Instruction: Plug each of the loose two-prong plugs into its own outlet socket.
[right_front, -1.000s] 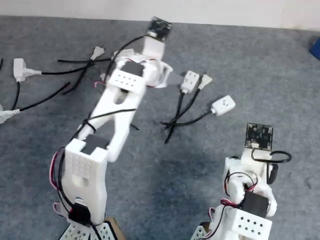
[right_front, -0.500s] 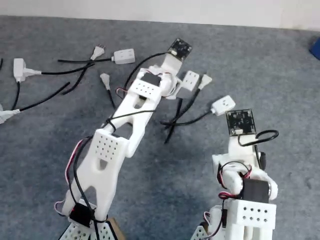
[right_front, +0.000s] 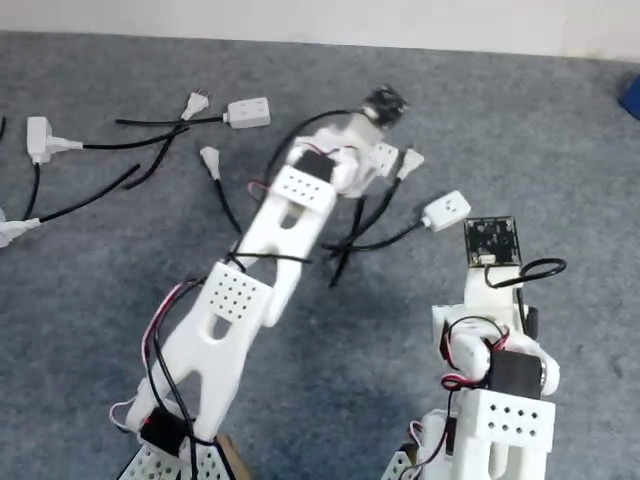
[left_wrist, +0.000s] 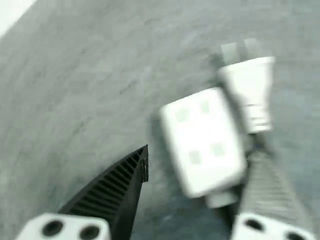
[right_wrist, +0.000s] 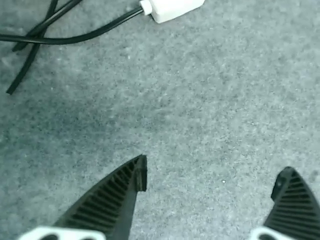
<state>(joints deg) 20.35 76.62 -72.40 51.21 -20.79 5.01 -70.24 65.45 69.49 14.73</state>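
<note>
Straddling an outlet socket (left_wrist: 205, 135), the left claw (left_wrist: 202, 155) gapes, and the right claw (right_wrist: 215, 167) spreads wide.

Overhead view; wrist views close, downward; sockets (right_front: 447, 209) shared.

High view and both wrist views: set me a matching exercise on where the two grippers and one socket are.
Things:
1. left gripper
2. right gripper
3. back-left socket

Places:
A. open above bare carpet
B. lying near the back of the carpet, away from both arms
C. open over a white socket with a plug alongside

Pairs: 1-C, 2-A, 3-B
</note>
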